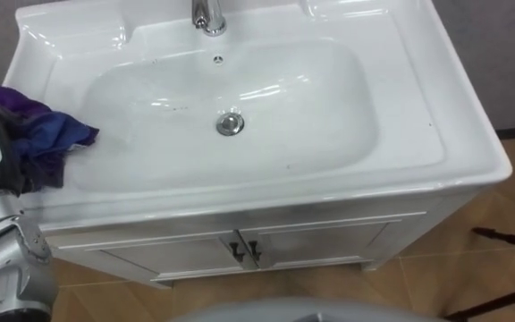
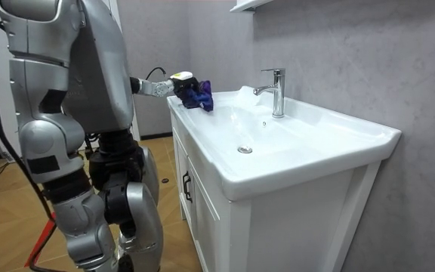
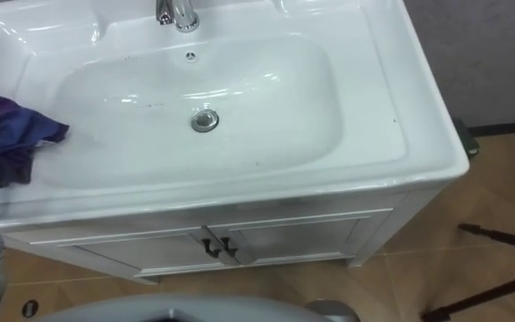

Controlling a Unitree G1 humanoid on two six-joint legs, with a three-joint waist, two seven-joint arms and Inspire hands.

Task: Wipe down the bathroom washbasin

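At the front of the white vanity, robot standing square to it. Item 1, basin (image 1: 401, 80): one-piece white top, broad flat rim, glossy, set on a cabinet (image 1: 329, 241) with two small dark door pulls. Item 2, bowl (image 1: 311, 107): shallow, rounded rectangle, a few faint dark specks on its floor and near slope; judged not yet wiped. Item 3, cloth (image 1: 47, 134): purple and blue, crumpled, lying on the rim at the robot's left, one corner reaching toward the bowl's edge. Item 4, left hand (image 2: 176, 83): at the rim's left end, closed on the bunched cloth. Item 5, tap (image 1: 207, 16): chrome, upright, at the back centre. Item 6, drain (image 1: 230, 124): chrome, in the bowl's middle; a small overflow hole (image 1: 218, 60) sits above it. Handling note, as judgement: carry the cloth down over the left slope, flatten it under the palm, sweep in overlapping passes toward the drain, keep steady pressure on the slick glaze, and steer clear of the tap.
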